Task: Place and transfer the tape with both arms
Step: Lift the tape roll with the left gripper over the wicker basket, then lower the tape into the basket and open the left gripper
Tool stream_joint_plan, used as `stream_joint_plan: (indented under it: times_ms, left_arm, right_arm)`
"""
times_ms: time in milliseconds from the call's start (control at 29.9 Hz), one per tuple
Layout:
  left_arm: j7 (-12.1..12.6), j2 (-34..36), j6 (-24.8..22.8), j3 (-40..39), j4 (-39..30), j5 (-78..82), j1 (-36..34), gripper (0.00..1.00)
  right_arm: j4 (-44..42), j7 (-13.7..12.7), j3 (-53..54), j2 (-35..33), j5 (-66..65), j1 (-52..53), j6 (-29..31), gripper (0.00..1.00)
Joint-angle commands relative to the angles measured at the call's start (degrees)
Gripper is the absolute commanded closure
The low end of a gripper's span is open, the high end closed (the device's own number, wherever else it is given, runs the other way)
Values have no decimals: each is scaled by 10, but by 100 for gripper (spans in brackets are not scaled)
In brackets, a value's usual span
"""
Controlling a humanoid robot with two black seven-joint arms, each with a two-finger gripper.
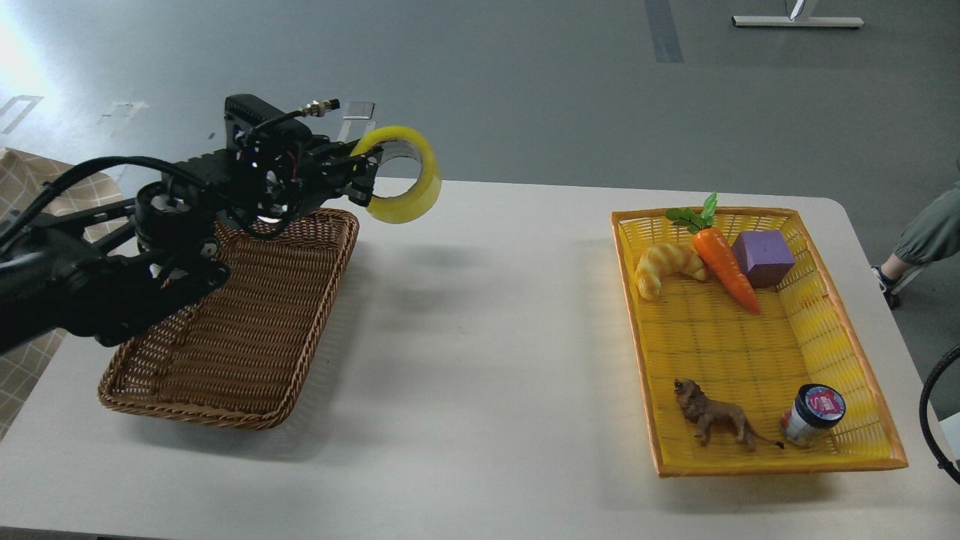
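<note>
The left black jointed arm's two-finger gripper (365, 174) is clamped on the wide roll of translucent yellow packing tape (399, 174), holding it in the air above the white table (480, 360), just past the far right corner of the brown woven wicker basket (232, 322). To the right, well apart, a yellow plastic mesh tray (750, 337) holds a yellow croissant toy (666, 268), an orange carrot toy (724, 264), a purple cube (763, 258), a brown lion figure (712, 415) and a small dark-lidded jar (812, 415). The right gripper is out of sight.
</note>
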Motion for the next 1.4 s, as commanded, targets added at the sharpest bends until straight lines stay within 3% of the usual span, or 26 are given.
stream_joint_plan:
  times_ms: [0,167,268,468,903,970,1104,1171,1204,1237,1271,1304,1371]
  left_arm:
    - [-21,74,-9,15,-13,0,4,89]
    - [-48,156,-7,33,-14,0,16,89]
    - [-49,169,4,34,-13,0,41,88]
    - [-57,174,30,34,-5,-5,102,86]
    - [-101,163,32,34,28,-8,132,81]
    - [-109,163,39,34,41,-11,136,77]
    - [-161,161,50,35,78,-12,142,73]
    - [-166,161,56,35,80,-13,144,68]
    - [-167,161,62,35,80,-18,147,52]
    - [-169,161,65,35,80,-28,148,25]
    - [-171,161,65,35,80,-36,148,13]
    - [-172,161,66,35,81,-56,148,5]
    - [-173,161,66,35,81,-78,148,5]
  right_arm:
    - [0,0,-2,1,0,-1,0,0]
    - [0,0,-2,4,0,-3,0,0]
    - [0,0,-1,4,0,-3,0,0]
    - [1,0,-1,4,0,-7,0,0]
    - [8,0,1,2,0,-24,0,0]
    - [9,0,1,1,0,-24,0,0]
    - [9,-1,1,0,0,-25,0,0]
    - [9,-1,1,0,-1,-25,0,0]
    - [9,-1,1,0,-1,-25,0,0]
    - [9,-1,1,0,-1,-25,0,0]
    - [9,-1,1,0,-1,-25,0,0]
    - [9,-1,1,1,-1,-25,0,0]
    - [9,-1,0,1,-1,-25,0,0]
